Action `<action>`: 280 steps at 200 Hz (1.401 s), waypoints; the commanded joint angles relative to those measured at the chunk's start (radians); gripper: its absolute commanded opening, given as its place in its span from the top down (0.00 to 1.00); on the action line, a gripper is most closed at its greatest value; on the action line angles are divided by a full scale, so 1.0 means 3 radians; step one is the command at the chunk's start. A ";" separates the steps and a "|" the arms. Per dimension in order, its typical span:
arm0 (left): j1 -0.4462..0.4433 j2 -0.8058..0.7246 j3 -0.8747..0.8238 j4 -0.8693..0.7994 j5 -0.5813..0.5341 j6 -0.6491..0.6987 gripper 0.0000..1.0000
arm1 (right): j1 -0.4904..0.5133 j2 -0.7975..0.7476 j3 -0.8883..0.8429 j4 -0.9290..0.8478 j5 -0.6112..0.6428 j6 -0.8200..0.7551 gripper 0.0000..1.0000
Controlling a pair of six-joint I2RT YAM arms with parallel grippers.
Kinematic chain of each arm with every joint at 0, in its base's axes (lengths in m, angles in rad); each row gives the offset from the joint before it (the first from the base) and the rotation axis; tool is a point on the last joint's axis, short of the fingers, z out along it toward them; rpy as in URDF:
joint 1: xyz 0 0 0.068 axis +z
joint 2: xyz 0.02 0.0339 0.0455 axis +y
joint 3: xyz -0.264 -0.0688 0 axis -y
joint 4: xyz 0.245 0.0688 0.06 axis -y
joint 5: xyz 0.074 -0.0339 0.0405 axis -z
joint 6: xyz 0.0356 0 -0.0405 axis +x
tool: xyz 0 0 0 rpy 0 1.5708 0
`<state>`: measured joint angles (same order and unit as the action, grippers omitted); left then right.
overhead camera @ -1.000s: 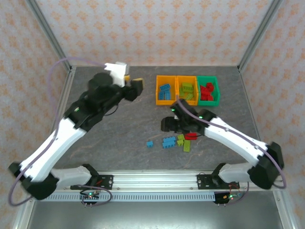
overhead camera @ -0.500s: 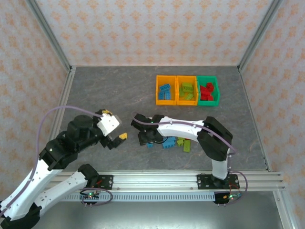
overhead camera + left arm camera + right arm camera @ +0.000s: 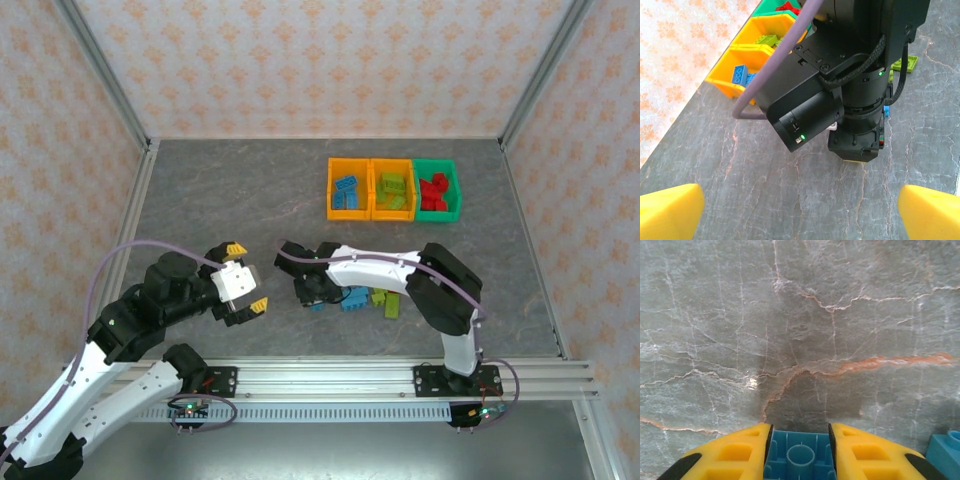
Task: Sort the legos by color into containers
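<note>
Far left: bare grey marbled table (image 3: 200,190), open room from the metal side rail (image 3: 140,200) toward the middle.

Low on the left: left claw (image 3: 248,275), spread wide, nothing between the yellow fingertips (image 3: 670,212). Hanging above bare table, facing the right arm's wrist just ahead.

Just to its right: right claw (image 3: 310,292), down at the table and pinched onto a blue brick (image 3: 800,460), one yellow finger touching each side. Bare stone ahead of it in the wrist view; another blue piece (image 3: 946,450) at the lower right edge.

Further right, beside and partly under the right forearm: loose blue bricks (image 3: 353,298) and lime-green bricks (image 3: 390,305), close together.

At the back, well apart from that cluster, with an open strip between: three bins side by side in a row. Left orange bin (image 3: 331,190) with blue bricks, middle orange bin (image 3: 391,162) with green ones, green bin (image 3: 458,190) with red ones.

Beyond the bins: bare table to the right rail (image 3: 525,230).
</note>
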<state>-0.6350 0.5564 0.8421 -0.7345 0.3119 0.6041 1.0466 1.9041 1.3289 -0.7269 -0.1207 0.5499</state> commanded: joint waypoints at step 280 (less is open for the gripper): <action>0.0125 0.0211 -0.0302 0.0459 0.0199 -0.0178 0.00 | -0.1026 -0.1935 -0.0371 -0.0107 0.0842 -0.0185 0.38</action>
<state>-0.6125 0.5968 0.7582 -0.6174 0.3595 0.5728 0.6308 1.4120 1.3808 -0.7174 0.0940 0.3374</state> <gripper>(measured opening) 0.998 0.631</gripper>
